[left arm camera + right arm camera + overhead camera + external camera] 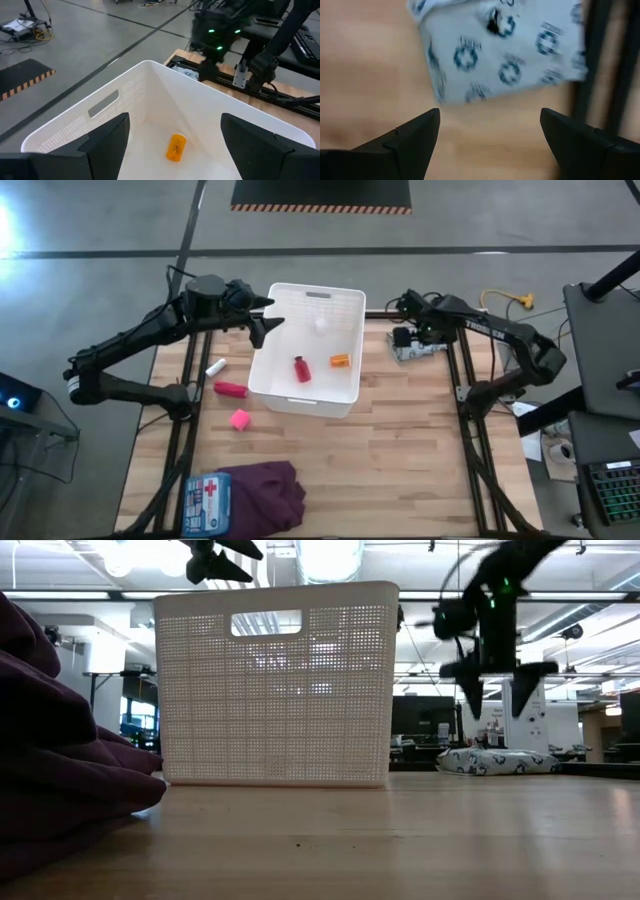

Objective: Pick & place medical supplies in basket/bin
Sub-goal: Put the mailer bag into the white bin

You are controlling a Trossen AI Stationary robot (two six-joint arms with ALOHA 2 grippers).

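- Lying at the near left corner of the desk (400, 470) is the blue first-aid pouch (207, 502), touching the dark purple cloth (266, 492).
- A bit farther in, the pink cube (239, 419) and the pink-red tube (230, 389) sit by the left edge, with the white vial (215, 367) just past them.
- The white basket (292, 398) stands in the middle toward the far edge. The small red bottle (301, 369) and the orange box (340, 361) are inside it.
- The left gripper (262, 321) hangs over the basket's far left corner. Its fingers are spread wide and hold nothing.
- The white-blue patterned pouch (500, 47) lies at the far right of the desk, outside the basket.
- The right gripper (490, 132) is right above that pouch, fingers apart and empty. The pouch lies straight below, long side across the fingers, I think. The right arm is much nearer, so it should go down and grab.
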